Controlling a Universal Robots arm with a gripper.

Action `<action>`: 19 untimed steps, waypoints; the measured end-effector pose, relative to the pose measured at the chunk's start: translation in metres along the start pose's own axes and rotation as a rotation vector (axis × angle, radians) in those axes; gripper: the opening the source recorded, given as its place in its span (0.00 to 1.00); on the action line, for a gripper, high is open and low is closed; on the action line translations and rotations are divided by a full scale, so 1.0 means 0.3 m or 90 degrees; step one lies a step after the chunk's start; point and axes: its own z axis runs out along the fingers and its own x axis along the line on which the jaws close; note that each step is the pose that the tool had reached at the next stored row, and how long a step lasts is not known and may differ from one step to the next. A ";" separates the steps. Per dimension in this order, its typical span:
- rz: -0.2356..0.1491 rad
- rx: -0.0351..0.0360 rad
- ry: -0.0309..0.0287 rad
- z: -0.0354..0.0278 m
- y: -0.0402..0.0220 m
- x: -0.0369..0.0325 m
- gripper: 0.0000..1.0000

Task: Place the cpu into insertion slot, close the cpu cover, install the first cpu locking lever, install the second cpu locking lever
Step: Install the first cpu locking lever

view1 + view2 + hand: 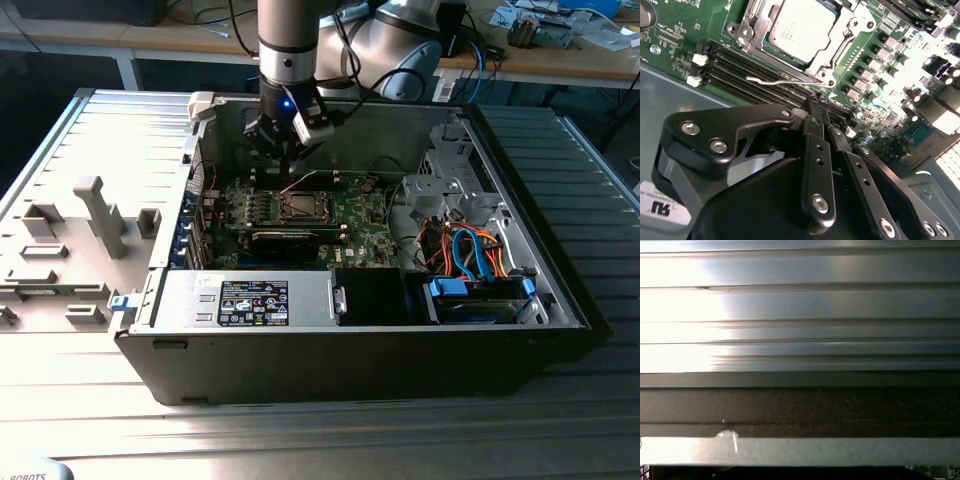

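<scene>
Robot tool [817, 107] above an open computer case, fingers closed together, holding nothing.
The silver-topped cpu [800, 27] sits in the insertion slot [300, 208], the cpu cover [832, 55] framing it; the slot's pins are hidden.

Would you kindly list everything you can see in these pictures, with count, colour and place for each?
computer case: one, black, open on the ridged metal table.
motherboard: one, green, flat inside the case.
cpu: one, silver-grey top, seated in the insertion slot at the middle of the board.
cpu cover: one, silver metal frame, closed around the cpu.
locking lever: one seen clearly, silver wire, beside the socket's edge.
power supply: one, grey with a label, at the case's near side.
cables: a bundle, orange, blue and red, towards the exterior view's right.
grey fixtures: several, on the table at the exterior view's left.
gripper: one, black, fingers together, above the board near the memory slots.
</scene>
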 end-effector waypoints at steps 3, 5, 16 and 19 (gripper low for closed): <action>-0.001 0.0003 0.0001 0.015 -0.002 -0.001 0.11; -0.014 0.0027 0.0006 0.028 -0.002 -0.003 0.11; -0.022 0.0136 0.0015 0.068 -0.003 -0.042 0.11; -0.023 0.0146 0.0017 0.075 -0.003 -0.057 0.11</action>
